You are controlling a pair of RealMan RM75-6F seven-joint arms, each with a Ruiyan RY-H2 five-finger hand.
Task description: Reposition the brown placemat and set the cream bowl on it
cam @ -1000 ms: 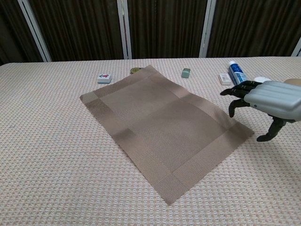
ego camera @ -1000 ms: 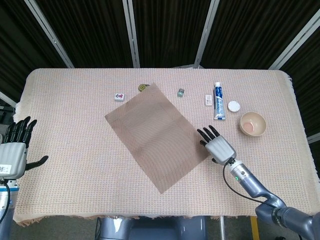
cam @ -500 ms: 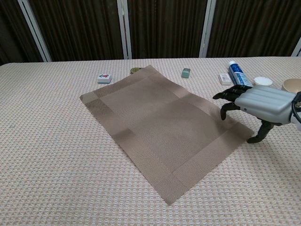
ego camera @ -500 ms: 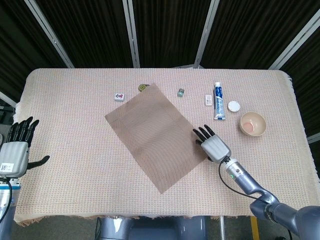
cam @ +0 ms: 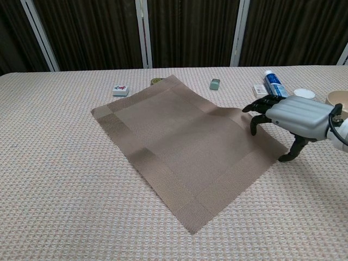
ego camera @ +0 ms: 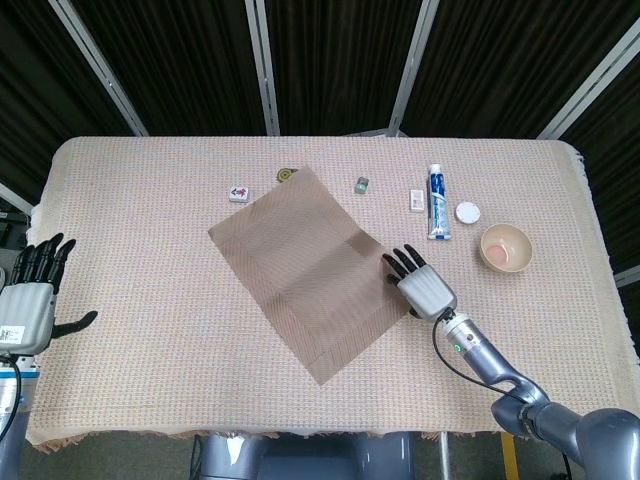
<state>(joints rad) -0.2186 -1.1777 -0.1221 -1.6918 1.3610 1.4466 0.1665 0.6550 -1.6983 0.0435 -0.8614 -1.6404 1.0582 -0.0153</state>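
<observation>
One brown placemat (ego camera: 298, 269) under the right robot hand's (ego camera: 420, 284) spread fingers; one cream bowl (ego camera: 506, 248) nearby.

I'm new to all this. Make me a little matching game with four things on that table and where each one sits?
Things:
1. brown placemat
2. cream bowl
3. right hand
4. left hand

Places:
A. off the table's left edge, holding nothing
B. far right of the table
C. middle of the table, lying at an angle
D. at the placemat's right edge

Pairs: 1-C, 2-B, 3-D, 4-A
</observation>
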